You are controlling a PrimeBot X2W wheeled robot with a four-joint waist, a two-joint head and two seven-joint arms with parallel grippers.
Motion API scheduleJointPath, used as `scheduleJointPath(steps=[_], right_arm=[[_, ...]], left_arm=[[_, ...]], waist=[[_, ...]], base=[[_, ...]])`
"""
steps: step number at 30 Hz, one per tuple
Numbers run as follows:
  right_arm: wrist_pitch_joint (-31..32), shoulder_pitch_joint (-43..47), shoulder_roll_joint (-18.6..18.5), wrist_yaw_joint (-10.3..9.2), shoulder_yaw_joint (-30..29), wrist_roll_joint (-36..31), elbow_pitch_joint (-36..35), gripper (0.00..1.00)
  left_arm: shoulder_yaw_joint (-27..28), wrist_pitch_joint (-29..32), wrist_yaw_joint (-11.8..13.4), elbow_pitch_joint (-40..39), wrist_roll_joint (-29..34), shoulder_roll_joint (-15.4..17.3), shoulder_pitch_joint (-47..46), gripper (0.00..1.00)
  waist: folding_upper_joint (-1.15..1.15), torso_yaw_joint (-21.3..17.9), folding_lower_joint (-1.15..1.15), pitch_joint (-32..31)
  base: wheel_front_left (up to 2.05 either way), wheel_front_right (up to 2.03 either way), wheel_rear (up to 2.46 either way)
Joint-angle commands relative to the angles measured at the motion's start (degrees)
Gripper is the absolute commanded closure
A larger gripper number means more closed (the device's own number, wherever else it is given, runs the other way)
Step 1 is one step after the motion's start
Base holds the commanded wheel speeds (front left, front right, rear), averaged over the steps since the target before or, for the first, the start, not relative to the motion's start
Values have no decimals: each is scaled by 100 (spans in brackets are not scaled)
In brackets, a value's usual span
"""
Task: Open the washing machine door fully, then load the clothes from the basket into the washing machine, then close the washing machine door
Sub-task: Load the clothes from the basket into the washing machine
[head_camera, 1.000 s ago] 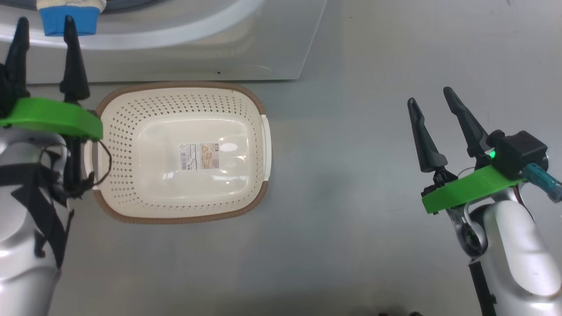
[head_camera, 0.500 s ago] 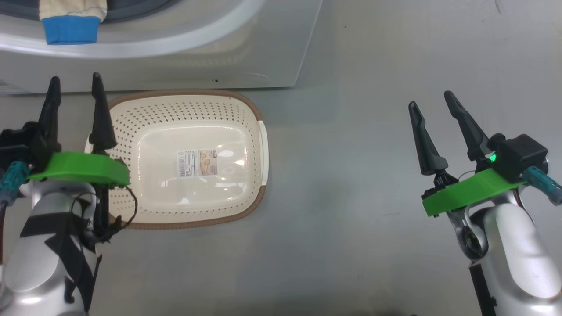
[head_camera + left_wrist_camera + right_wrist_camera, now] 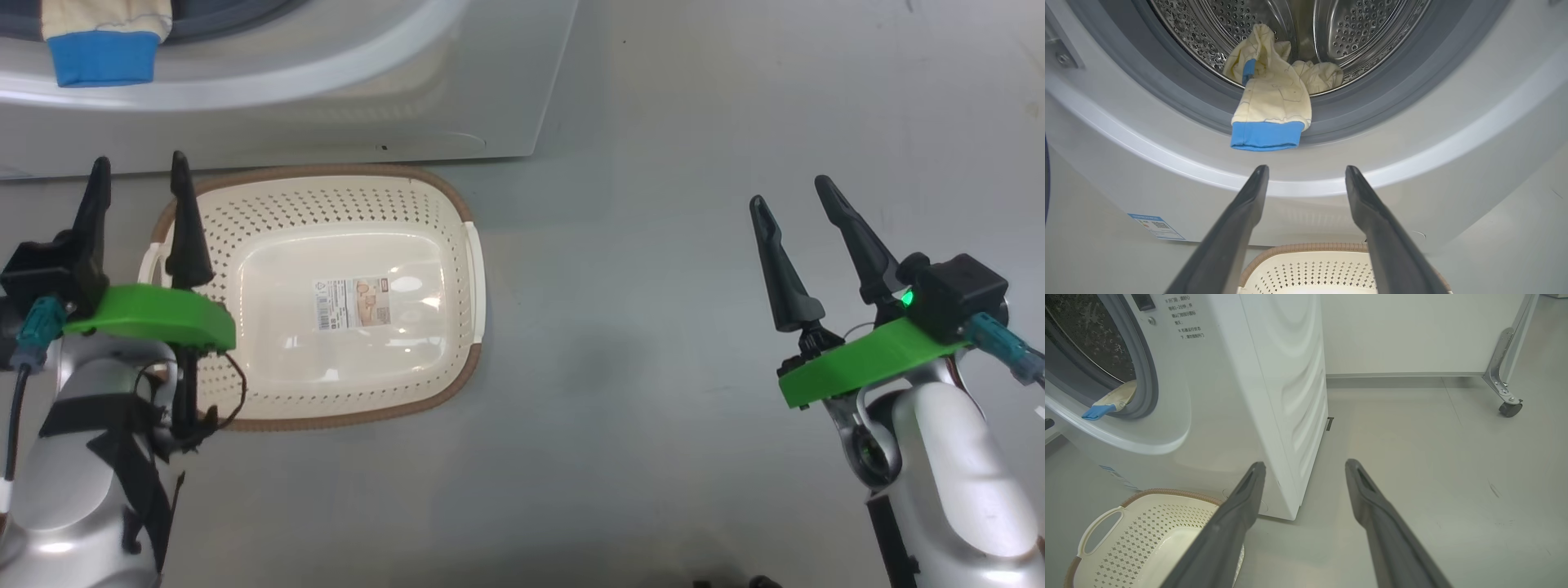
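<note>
Grey floor (image 3: pixel 637 367), basket (image 3: pixel 326 204) empty beneath the left end effector (image 3: pixel 139 163); it and the right end effector (image 3: pixel 789 190) gape wide, holding nothing. Ahead, clothes (image 3: pixel 1274 94) lie in the washing machine (image 3: pixel 1433 143), but a blue cuff (image 3: pixel 1265 136) droops over the seal (image 3: pixel 1167 94): closing now could pinch it!

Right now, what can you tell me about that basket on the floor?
The basket is a rectangular tub, cream plastic by the look, its sides full of little holes. A brown woven-look rim runs round the top, with a white handle at each end. A label sticker sits on its bottom. It is empty, upright on the grey floor, close before the washing machine. The open left pincer hovers over its left end, seemingly not touching.
</note>
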Motion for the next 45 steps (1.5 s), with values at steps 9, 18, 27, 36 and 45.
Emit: scheduleJointPath(steps=[9, 18, 27, 36, 45], right_arm=[[-55, -44, -31, 0, 228, 172, -138, 0], [-55, -97, -31, 0, 336, 324, -93, 0], [-55, -153, -31, 0, 429, 428, -97, 0], [-55, -167, -31, 0, 470, 515, -95, 0], [-55, -222, -31, 0, 429, 537, -171, 0]], left_arm=[[143, 247, 17, 514, 147, 455, -795, 0], [114, 520, -54, 1226, 156, 699, -1496, 0], [11, 607, -3, 1962, 293, 894, -2077, 0], [-156, 546, 42, 2672, 420, 963, -2503, 0], [-281, 335, 26, 3157, 434, 915, -2771, 100]], waist=[[0, -227, 0, 132], [0, -465, 0, 249], [0, -655, 0, 347], [0, -795, 0, 408], [0, -782, 0, 484]], base=[[0, 0, 0], [0, 0, 0], [0, 0, 0], [0, 0, 0], [0, 0, 0]])
